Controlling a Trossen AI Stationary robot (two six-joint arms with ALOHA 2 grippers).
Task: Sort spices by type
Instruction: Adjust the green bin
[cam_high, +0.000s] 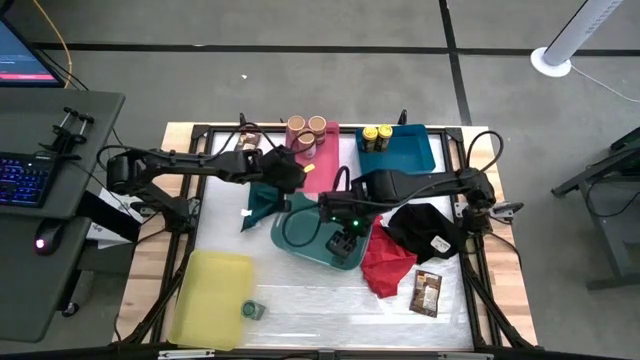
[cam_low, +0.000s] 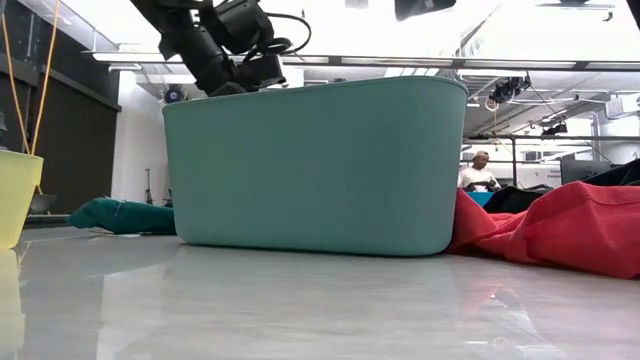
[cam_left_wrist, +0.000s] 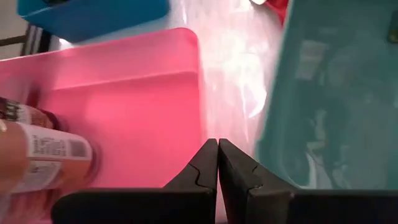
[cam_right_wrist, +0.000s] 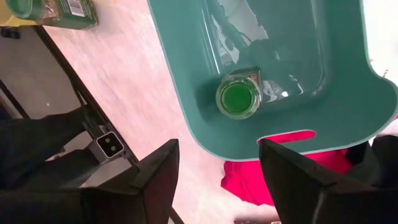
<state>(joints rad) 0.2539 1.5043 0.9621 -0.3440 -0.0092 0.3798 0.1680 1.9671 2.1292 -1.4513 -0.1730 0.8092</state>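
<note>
My right hand (cam_right_wrist: 217, 180) is hanging with its fingers spread wide and nothing between them, above the near rim of the teal bin (cam_right_wrist: 348, 112) in the middle of the table (cam_high: 330, 300). Just below it a green-lidded jar (cam_right_wrist: 237, 99) is standing upright on the bin's floor, close to that rim. A red cloth (cam_right_wrist: 261, 174) is showing under the bin's edge, and in the high view it is lying beside the bin, with a black cloth (cam_high: 425, 230) touching it on the far side.

My left hand (cam_left_wrist: 217, 165) is hovering near the pink bin (cam_left_wrist: 143, 93), its fingers pressed together and gripping nothing. Three tan-lidded jars (cam_high: 308, 132) are sitting at the far end of that pink bin. Two yellow-lidded jars (cam_high: 376, 136) are standing in the blue bin (cam_high: 410, 152) next to it.

Elsewhere on the table, a flat brown packet (cam_high: 427, 293) is lying near the front edge by the red cloth. Another green-lidded jar (cam_high: 251, 310) is resting against the corner of the yellow bin (cam_high: 210, 295). A dark green cloth (cam_high: 262, 203) is lying to the left of the pink and teal bins.
</note>
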